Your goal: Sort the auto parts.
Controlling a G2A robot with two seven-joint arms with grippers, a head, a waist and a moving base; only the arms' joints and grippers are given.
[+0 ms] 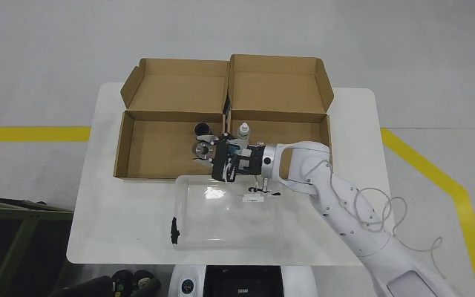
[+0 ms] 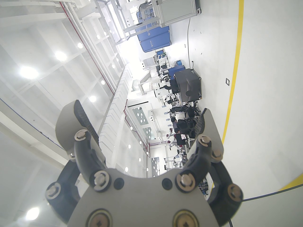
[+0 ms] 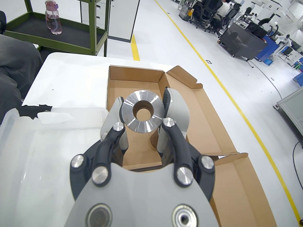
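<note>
My right gripper (image 3: 143, 97) (image 1: 208, 151) is shut on a shiny metal disc (image 3: 132, 119) (image 1: 199, 151) with a round hole through its middle. It holds the disc above the floor of the left cardboard box (image 1: 148, 148) (image 3: 137, 86), close to that box's right wall. A dark cylindrical part (image 1: 201, 130) stands in the same box just behind the disc. A white part with a white cap (image 1: 243, 132) stands at the left edge of the right cardboard box (image 1: 297, 130). My left gripper (image 2: 142, 116) is open and holds nothing, pointing away from the table.
A clear plastic bin (image 1: 223, 223) (image 3: 35, 142) sits at the table's front, with black tape (image 1: 174, 232) (image 3: 33, 111) on its left rim and a small part (image 1: 256, 197) near its back wall. Both boxes have lids folded back. White table (image 1: 96, 200) lies bare at the left.
</note>
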